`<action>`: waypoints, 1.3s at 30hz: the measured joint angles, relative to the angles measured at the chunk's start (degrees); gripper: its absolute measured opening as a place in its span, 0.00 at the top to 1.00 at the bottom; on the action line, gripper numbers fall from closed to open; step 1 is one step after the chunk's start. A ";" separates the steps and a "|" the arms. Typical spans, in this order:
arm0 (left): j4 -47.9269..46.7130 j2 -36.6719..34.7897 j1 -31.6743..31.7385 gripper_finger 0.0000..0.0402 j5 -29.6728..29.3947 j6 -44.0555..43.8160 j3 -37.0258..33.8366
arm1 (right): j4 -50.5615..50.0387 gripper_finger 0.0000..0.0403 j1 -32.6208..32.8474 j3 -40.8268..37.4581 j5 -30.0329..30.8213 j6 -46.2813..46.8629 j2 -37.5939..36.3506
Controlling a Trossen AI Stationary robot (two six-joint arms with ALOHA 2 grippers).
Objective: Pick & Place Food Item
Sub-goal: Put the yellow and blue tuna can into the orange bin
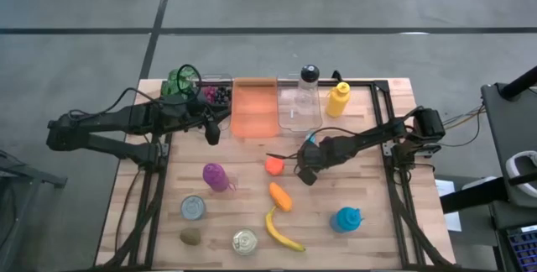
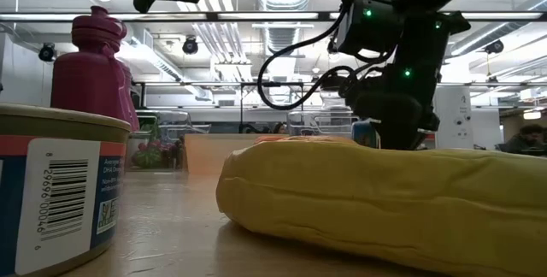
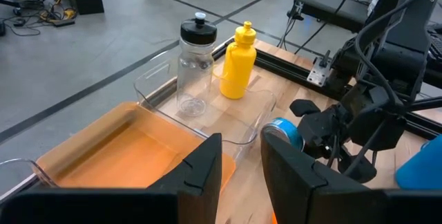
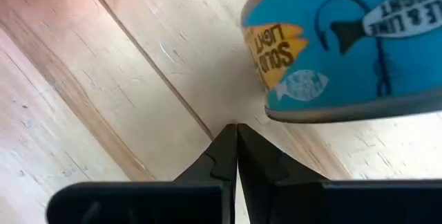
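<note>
My right gripper (image 1: pixel 304 171) (image 4: pixel 235 135) is shut and points steeply down at the wooden table, mid-table. A blue fish can (image 4: pixel 345 44) (image 3: pixel 282 131) lies just beside its fingertips, with a strip of bare wood between them. An orange-red round food item (image 1: pixel 274 165) sits on the table close by, toward the table's left. My left gripper (image 1: pixel 214 129) (image 3: pixel 242 162) hovers above the near left corner of the orange bin (image 1: pixel 254 107), open by a narrow gap with nothing between its fingers.
At the back stand a clear bin (image 1: pixel 299 111), a black-capped clear bottle (image 1: pixel 310 75) and a yellow bottle (image 1: pixel 338 98). Nearer lie a purple bottle (image 1: pixel 216 176), an orange carrot-like item (image 1: pixel 280 196), a banana (image 1: pixel 281 232), two cans (image 1: pixel 193 207) (image 1: pixel 245 241) and a blue bottle (image 1: pixel 346 219).
</note>
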 joint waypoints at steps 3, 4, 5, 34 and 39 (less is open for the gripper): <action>-0.02 0.00 0.00 0.74 0.01 0.02 0.00 | -0.75 0.98 0.00 -0.07 -0.09 0.01 -0.49; -0.02 0.00 0.00 0.74 0.01 0.04 0.00 | -0.79 0.98 0.00 -0.09 -0.36 0.03 -0.74; -0.02 0.00 0.00 0.74 0.00 0.05 0.00 | -0.76 0.98 0.00 -0.09 -0.66 0.03 -1.05; -1.51 0.00 -0.02 0.74 0.03 0.83 0.00 | -6.77 0.98 5.80 0.09 6.86 30.04 -20.13; -1.56 0.00 -0.02 0.74 0.02 0.81 0.00 | -5.53 0.98 5.79 0.11 7.80 30.99 -20.31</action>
